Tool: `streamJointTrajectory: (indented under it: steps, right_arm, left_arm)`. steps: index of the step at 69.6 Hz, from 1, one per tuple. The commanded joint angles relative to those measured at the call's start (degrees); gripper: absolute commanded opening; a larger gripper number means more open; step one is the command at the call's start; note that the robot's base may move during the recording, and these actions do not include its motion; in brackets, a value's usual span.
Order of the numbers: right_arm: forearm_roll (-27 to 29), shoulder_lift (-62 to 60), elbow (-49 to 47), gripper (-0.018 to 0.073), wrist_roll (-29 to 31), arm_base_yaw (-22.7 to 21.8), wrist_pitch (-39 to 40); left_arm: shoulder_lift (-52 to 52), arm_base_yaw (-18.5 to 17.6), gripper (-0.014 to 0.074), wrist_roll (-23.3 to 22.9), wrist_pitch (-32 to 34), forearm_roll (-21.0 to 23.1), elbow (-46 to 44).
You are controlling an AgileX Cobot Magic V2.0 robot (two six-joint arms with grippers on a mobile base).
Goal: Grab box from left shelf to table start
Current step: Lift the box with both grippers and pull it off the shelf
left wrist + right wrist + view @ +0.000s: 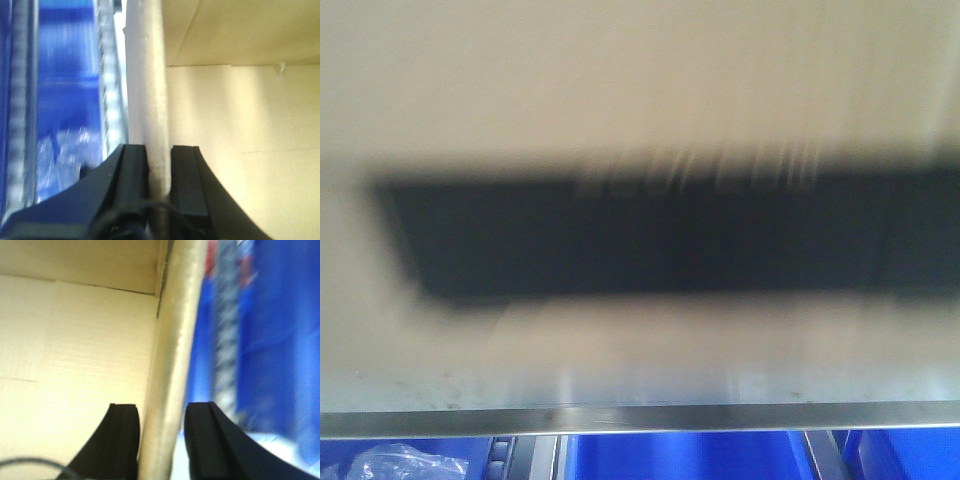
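The box filled nearly the whole front view, heavily blurred. A wide black panel ran across its face, with faint pale lettering along the panel's top edge, too smeared to read. The box's lower edge met the steel rail at the front of the shelf. Whether it rested on the shelf could not be told. Below the rail sat blue bins, a roller track between them, and a clear plastic bag at the far left.

The left gripper straddled the box's upright left wall from above. One black finger was inside the box and the other outside, and the jaws were narrow and pressed onto the cardboard edge. To the right of that wall lay the box's bare, pale interior. To the left, a bin and a roller track showed in blur.

The right gripper straddled the right wall the same way. Its inner finger was against the cardboard inside the box and its outer finger was just beside the wall, so these jaws were also drawn close on the wall. Beyond the wall to the right were another roller track and a blue bin.
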State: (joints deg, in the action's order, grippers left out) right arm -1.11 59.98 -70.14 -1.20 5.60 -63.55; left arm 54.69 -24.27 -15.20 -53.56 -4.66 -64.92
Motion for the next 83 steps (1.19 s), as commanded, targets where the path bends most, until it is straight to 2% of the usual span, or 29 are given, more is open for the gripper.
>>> streamJointTrajectory:
  steps: [1, 13, 29, 49, 60, 83]
  right_arm:
    - [1.6, -5.2, 3.5, 0.0056, -1.9, 0.5, 7.4]
    - [1.9, -13.6, 11.3, 0.0056, -1.9, 0.5, 10.1]
    - [2.7, -20.9, 12.0, 0.0056, -1.9, 0.5, 13.0]
    - [5.4, -23.7, 11.8, 0.0056, -1.9, 0.5, 20.4]
    - [5.8, -23.7, 11.8, 0.0056, -1.9, 0.5, 25.7]
    - [5.8, -23.7, 11.8, 0.0056, -1.9, 0.5, 29.8]
  left_arm:
    - [-4.8, -1.3, -0.0097, -0.2, 8.9, 5.9, 1.5]
    - [-10.6, -1.3, -0.0097, -0.2, 10.1, 5.9, 6.6]
    - [-15.3, -1.3, -0.0096, 0.1, 12.6, 6.5, 7.3]
    - [-17.4, -1.3, -0.0096, 0.5, 19.6, 7.5, 7.0]
    - [-17.4, -1.3, -0.0096, 4.9, 23.4, 10.4, 7.0]
    - [-17.4, -1.3, -0.0096, 4.9, 25.9, 10.8, 7.0]
